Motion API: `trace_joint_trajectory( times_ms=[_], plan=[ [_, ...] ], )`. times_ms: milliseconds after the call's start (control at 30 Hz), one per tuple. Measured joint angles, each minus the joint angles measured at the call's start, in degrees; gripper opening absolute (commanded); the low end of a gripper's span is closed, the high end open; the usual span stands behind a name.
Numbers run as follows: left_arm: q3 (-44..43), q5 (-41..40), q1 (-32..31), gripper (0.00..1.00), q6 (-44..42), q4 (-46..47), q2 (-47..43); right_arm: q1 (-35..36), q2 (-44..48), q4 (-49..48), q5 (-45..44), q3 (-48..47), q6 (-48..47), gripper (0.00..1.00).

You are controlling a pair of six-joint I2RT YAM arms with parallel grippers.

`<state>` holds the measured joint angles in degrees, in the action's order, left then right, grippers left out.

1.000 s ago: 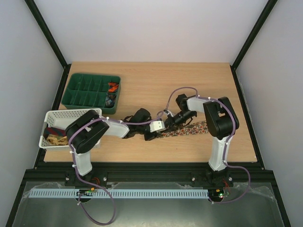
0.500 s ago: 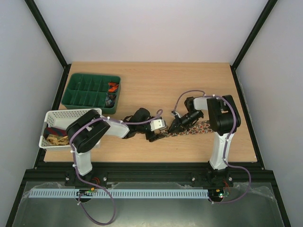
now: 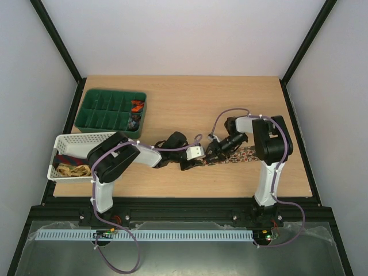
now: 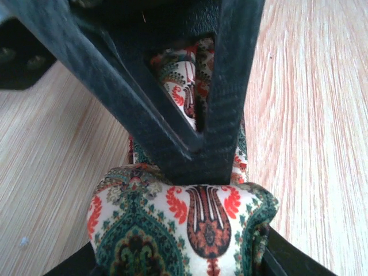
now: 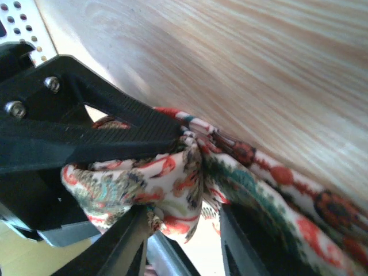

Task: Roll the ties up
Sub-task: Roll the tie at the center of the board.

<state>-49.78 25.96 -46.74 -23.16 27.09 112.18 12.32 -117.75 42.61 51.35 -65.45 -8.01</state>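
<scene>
Paisley tie [image 3: 240,155] lies flat on the table [image 3: 190,109], its near end bunched into a first fold between the two arms. Left gripper [image 3: 192,163] pinches that fold from both sides. Right gripper [image 3: 212,156] is narrowed on the gathered cloth just beside it. The fabric looks light, soft and slippery, so the coil is likely to spring loose. Best held across the coil's flat sides, the strip kept taut.
</scene>
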Motion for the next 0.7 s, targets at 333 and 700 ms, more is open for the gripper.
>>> trace_joint_trajectory(
  times_ms=[333,700],
  plan=[
    [1.01,-1.14,0.31,0.39,-1.25,-5.01,-2.56,1.66,5.92,0.83,-2.36,-0.63,-1.77,0.47],
    [0.96,-1.42,0.55,0.43,-1.09,-6.16,-2.78,6.21,3.63,-0.5,-2.34,-3.06,2.05,0.01]
  ],
)
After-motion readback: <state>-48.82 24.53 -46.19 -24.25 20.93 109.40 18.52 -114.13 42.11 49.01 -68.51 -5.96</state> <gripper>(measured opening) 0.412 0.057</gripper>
